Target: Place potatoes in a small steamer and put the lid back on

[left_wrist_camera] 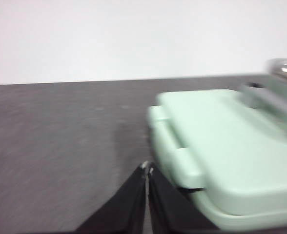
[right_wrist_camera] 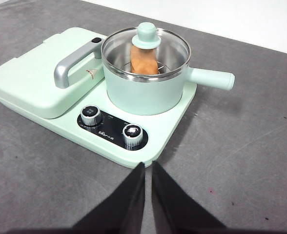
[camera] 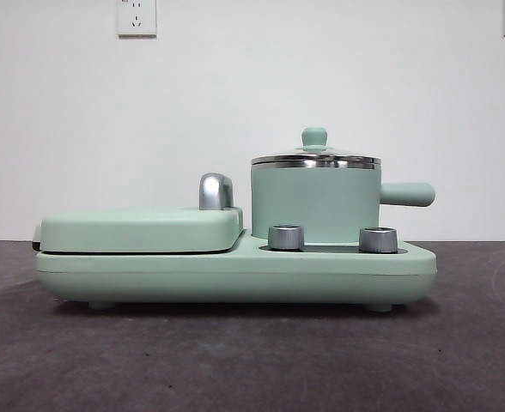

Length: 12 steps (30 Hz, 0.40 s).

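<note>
I see the lid [right_wrist_camera: 147, 44] seated on the pot [camera: 315, 202], the potato [right_wrist_camera: 143, 61] inside under the glass. My right gripper [right_wrist_camera: 148, 168] hangs clear at the pot's 6 o'clock, jaws closed, empty. My left gripper [left_wrist_camera: 147, 168], also closed and empty, sits beside the griddle cover [left_wrist_camera: 221, 146].

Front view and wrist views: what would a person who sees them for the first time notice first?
The small steamer stands out first, sitting on the mint-green cooker base behind two steel dials, its handle sticking out sideways. The lid is on the steamer, and through the glass the potato shows inside. Beside it lies the flat griddle cover with its chrome handle.
</note>
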Available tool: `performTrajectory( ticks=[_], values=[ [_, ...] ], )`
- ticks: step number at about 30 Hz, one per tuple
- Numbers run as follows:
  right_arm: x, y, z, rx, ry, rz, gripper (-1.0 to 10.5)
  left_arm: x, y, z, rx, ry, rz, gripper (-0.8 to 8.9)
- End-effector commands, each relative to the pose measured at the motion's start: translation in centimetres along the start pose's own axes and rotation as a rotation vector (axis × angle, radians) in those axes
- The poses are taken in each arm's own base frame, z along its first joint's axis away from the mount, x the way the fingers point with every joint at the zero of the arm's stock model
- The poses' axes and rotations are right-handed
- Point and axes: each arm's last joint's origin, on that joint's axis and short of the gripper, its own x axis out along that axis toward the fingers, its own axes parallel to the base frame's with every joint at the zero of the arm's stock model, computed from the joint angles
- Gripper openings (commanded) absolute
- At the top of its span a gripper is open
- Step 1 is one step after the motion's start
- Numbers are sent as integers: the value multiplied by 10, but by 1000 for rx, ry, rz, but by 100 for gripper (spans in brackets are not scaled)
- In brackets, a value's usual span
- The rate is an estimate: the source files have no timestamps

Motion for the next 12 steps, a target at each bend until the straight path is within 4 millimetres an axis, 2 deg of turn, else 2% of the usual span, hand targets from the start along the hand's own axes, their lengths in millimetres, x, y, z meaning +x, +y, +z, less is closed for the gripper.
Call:
performTrajectory(
  ticks=[1, 4, 12],
  values=[
    [-1, 0, 2, 8, -16, 4, 19, 0, 3, -19, -55, -36, 42, 6],
    [-1, 0, 2, 8, -16, 5, 19, 0, 5, -31, -56, -3, 61, 6],
    [-1, 0, 2, 8, -19, 5, 19, 0, 6, -35, -40, 35, 75, 6]
  ],
)
